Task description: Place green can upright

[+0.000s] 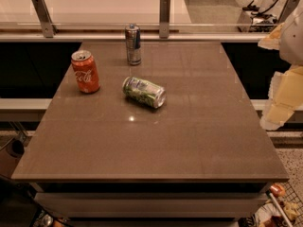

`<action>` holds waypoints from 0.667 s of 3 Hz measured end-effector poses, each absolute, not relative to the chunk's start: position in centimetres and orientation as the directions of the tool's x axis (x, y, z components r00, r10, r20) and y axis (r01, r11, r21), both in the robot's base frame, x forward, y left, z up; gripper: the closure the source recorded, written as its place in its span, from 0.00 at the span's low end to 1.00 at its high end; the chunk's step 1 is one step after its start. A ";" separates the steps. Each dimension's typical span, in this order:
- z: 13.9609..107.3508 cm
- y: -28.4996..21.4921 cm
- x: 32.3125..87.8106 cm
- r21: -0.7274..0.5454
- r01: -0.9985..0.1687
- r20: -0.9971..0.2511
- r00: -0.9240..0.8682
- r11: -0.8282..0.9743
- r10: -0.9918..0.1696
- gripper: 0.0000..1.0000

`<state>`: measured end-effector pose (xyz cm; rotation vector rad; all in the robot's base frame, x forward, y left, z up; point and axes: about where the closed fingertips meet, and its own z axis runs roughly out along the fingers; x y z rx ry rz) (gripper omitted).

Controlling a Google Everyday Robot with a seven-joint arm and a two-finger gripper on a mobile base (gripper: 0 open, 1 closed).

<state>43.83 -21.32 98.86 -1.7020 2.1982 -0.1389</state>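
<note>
The green can (144, 91) lies on its side on the brown table (156, 141), left of the middle, with its silver end facing the front right. My gripper (279, 103) hangs at the right edge of the camera view, beyond the table's right side and well apart from the can. It holds nothing that I can see.
A red-orange Coca-Cola can (85, 71) stands upright to the left of the green can. A slim silver-blue can (133, 44) stands upright behind it near the table's far edge. A glass barrier with metal posts (164, 16) runs along the back.
</note>
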 end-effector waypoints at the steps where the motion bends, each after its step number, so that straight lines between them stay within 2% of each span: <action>1: 99.0 -21.3 43.9 -0.295 -0.916 -0.223 -0.213 0.274 -0.951 0.00; 2: 98.8 -20.8 44.7 -0.289 -0.905 -0.276 -0.234 0.312 -0.932 0.00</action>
